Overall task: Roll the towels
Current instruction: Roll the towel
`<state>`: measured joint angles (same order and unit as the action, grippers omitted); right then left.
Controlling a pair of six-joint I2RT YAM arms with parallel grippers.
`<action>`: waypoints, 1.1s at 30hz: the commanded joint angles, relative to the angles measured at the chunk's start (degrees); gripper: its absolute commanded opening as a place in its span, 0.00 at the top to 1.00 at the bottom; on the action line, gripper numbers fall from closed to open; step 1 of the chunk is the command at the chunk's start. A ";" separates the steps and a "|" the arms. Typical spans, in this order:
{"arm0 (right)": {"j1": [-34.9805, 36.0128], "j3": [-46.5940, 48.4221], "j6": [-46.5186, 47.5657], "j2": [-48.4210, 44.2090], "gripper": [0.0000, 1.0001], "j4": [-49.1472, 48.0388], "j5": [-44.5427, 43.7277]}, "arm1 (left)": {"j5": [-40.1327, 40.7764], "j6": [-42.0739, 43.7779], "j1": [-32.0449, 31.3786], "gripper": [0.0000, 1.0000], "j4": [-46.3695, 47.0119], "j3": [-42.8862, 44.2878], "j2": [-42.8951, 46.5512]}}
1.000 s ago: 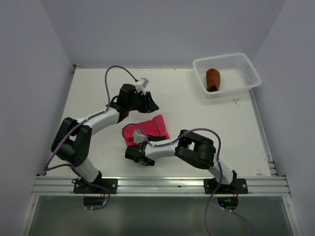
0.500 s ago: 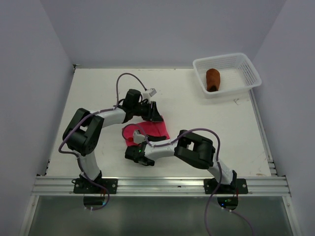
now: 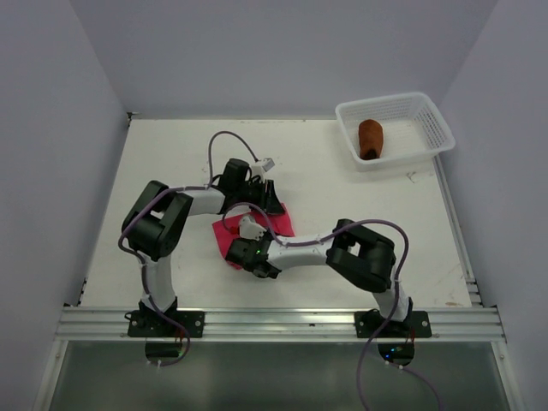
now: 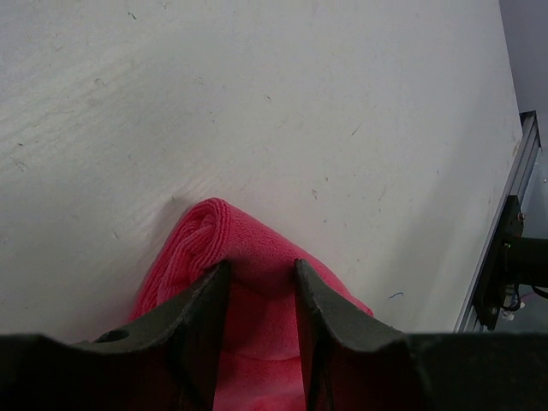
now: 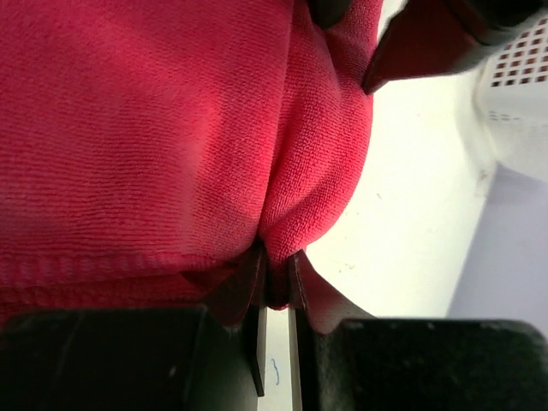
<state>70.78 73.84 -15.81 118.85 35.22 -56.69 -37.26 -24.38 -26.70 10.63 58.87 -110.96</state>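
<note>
The left arm has closed in since a second ago: the left tool [image 4: 261,265], which was hanging clear of the cloth, now sits on the far edge of the pink towel [image 3: 284,225]. Its jaws are partly spread and straddle a rolled fold. The towel lies bunched at mid-bench [image 3: 171,154], between the two arms. On its near side the right tool [image 5: 276,253] has barely moved, and its jaws are nearly closed, pinching a ridge of pink terry. At the far right corner the rust-brown towel [image 3: 370,139] lies rolled in the white mesh basket [image 3: 428,120].
</note>
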 commanded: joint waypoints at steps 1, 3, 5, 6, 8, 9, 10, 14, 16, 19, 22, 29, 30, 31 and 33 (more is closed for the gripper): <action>-1.88 -3.61 -5.45 -4.40 0.87 -7.80 14.14 | 3.94 0.83 -0.02 0.59 1.23 0.45 -3.56; -1.97 -5.02 -5.89 -7.12 0.80 -9.03 15.20 | 4.30 0.65 -0.02 0.59 1.41 0.54 -4.09; -1.97 -6.51 -6.85 -9.15 0.73 -9.90 15.73 | 4.56 0.48 -0.02 0.59 1.41 0.54 -4.71; -1.97 -7.22 -7.38 -10.20 0.71 -10.17 16.43 | 4.65 0.30 -0.02 0.59 1.58 0.46 -4.88; -2.05 -8.71 -8.79 -14.16 0.65 -10.96 17.13 | 5.00 0.21 -0.02 0.59 1.76 0.19 -4.88; -2.14 -8.98 -9.32 -15.65 0.64 -10.88 17.31 | 5.00 0.39 -0.02 0.59 2.11 0.10 -4.88; -2.32 -9.24 -9.76 -18.36 0.62 -11.05 18.09 | 5.09 0.65 -0.02 0.60 2.20 -0.07 -4.80; -3.98 -11.87 -11.51 -26.00 0.54 -13.68 21.78 | 5.61 1.35 -0.11 0.60 2.55 -0.77 -4.53; -5.91 -13.45 -12.31 -29.01 0.53 -15.00 23.80 | 5.70 1.35 -0.11 0.60 2.55 -1.12 -4.53; -10.64 -17.76 -15.03 -34.55 0.52 -19.39 29.69 | 5.79 1.27 -0.11 0.60 2.90 -1.74 -4.36; -17.33 -21.89 -17.84 -37.81 0.52 -25.19 38.12 | 5.70 1.00 -0.11 0.60 3.52 -2.53 -3.92; -28.50 -24.45 -21.36 -34.48 0.52 -33.10 53.95 | 5.61 0.91 -0.11 0.60 3.60 -3.24 -2.86; -29.90 -24.71 -21.63 -33.78 0.52 -34.68 55.27 | 5.70 0.91 -0.11 0.60 3.43 -3.32 -2.77; -30.52 -24.71 -21.71 -32.55 0.52 -34.87 56.41 | 5.70 1.00 -0.11 0.60 3.34 -3.24 -2.51; -32.10 -24.63 -21.89 -31.14 0.51 -36.89 58.08 | 5.61 1.00 -0.11 0.60 3.25 -3.32 -2.25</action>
<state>40.38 49.36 -35.77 86.13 4.64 -6.00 -37.26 -25.47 -26.74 16.97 57.45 -112.42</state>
